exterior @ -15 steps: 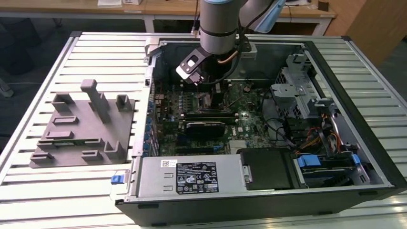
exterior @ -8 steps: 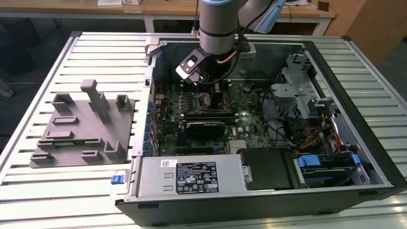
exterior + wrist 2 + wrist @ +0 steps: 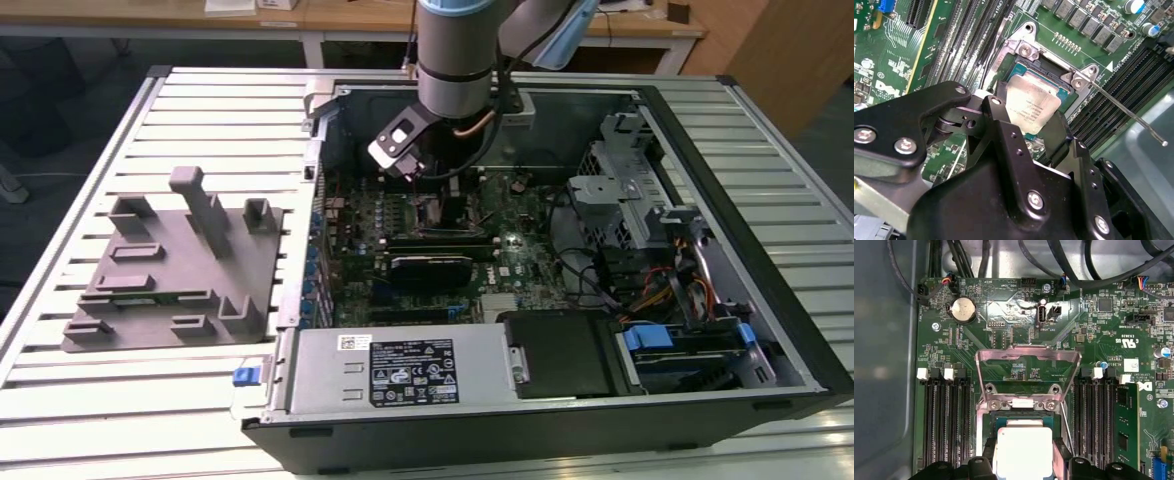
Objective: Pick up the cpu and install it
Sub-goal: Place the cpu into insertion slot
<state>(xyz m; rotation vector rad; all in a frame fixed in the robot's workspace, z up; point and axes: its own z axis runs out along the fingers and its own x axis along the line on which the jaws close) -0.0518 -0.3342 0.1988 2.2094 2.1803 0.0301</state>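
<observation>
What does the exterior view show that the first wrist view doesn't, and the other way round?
Exterior view: the grey fixture on the table beside the open case, the power supply, and the arm above the board. First wrist view: the gripper shut on the cpu at the socket, the raised socket frame, and a coin battery. Both: the motherboard.
</observation>
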